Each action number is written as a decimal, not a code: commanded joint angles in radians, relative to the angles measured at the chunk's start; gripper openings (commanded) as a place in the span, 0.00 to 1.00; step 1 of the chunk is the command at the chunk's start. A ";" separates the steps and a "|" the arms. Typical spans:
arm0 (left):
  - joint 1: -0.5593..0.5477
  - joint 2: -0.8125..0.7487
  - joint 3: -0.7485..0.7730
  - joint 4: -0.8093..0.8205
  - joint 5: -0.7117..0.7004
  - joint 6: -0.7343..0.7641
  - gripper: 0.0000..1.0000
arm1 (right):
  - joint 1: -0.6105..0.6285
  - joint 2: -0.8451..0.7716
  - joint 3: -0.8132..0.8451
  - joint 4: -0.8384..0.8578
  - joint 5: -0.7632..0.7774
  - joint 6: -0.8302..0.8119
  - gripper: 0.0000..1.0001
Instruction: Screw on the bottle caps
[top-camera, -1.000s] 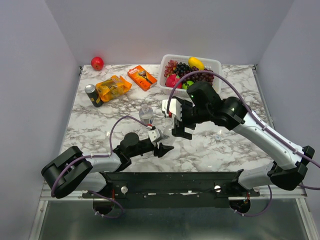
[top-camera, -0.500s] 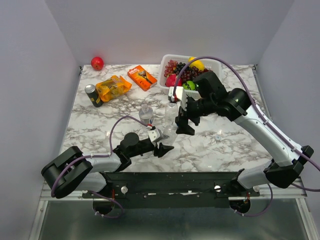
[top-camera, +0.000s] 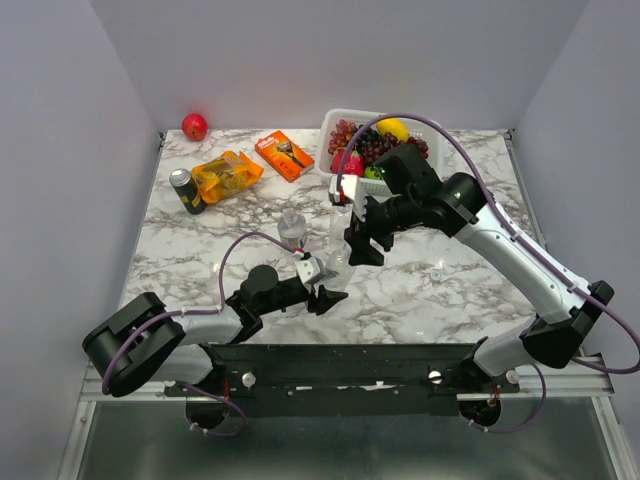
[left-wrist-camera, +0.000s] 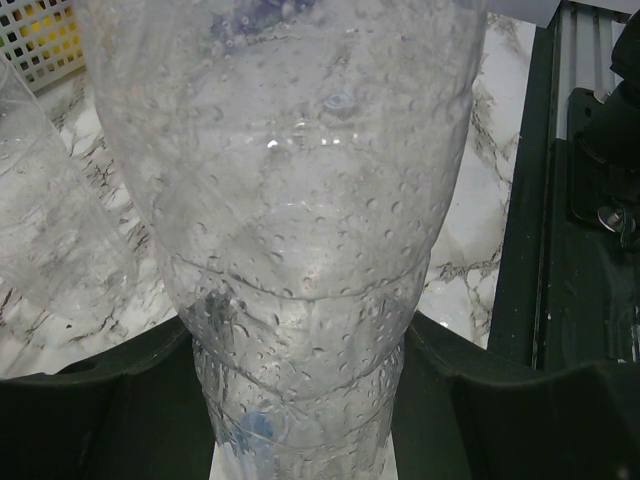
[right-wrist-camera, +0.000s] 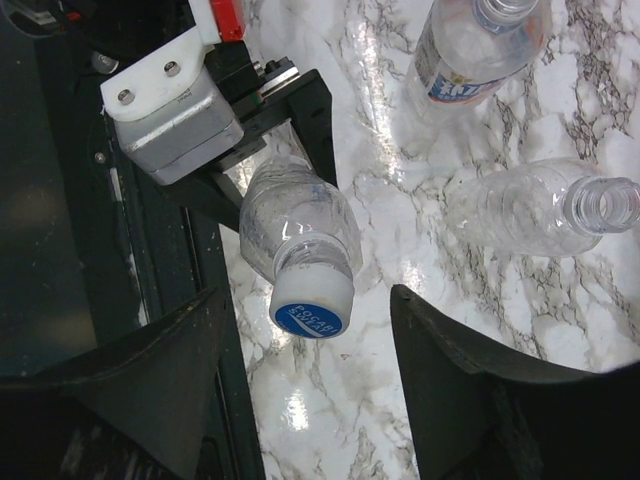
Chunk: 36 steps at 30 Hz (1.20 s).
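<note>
My left gripper (top-camera: 322, 296) is shut on the base of a clear bottle (top-camera: 338, 268), which fills the left wrist view (left-wrist-camera: 300, 250) between the jaws (left-wrist-camera: 300, 410). The bottle carries a white cap with a blue top (right-wrist-camera: 312, 300). My right gripper (top-camera: 362, 245) is open, its fingers on either side of that cap without touching it (right-wrist-camera: 306, 330). A second clear bottle (right-wrist-camera: 540, 210) lies uncapped on its side beside it. A labelled bottle (top-camera: 292, 228) stands uncapped (right-wrist-camera: 470, 50). A small whitish cap (top-camera: 436, 273) lies on the table to the right.
A white basket (top-camera: 430, 125) of fruit stands at the back behind the right arm. A dark can (top-camera: 185, 190), two orange packets (top-camera: 225, 175) (top-camera: 283, 155) and a red fruit (top-camera: 194, 126) are at the back left.
My right wrist has turned while the gripper stays over the held bottle, which now shows more. The left arm has not moved.
</note>
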 joint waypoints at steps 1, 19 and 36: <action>-0.002 -0.014 0.013 0.035 -0.021 -0.008 0.00 | 0.002 0.014 -0.004 -0.025 0.023 -0.007 0.72; -0.002 -0.006 0.013 -0.014 0.005 0.182 0.00 | 0.002 0.077 0.065 -0.161 -0.015 -0.126 0.41; -0.008 -0.048 0.162 -0.313 -0.050 0.384 0.00 | 0.053 0.186 0.187 -0.379 0.060 -0.317 0.37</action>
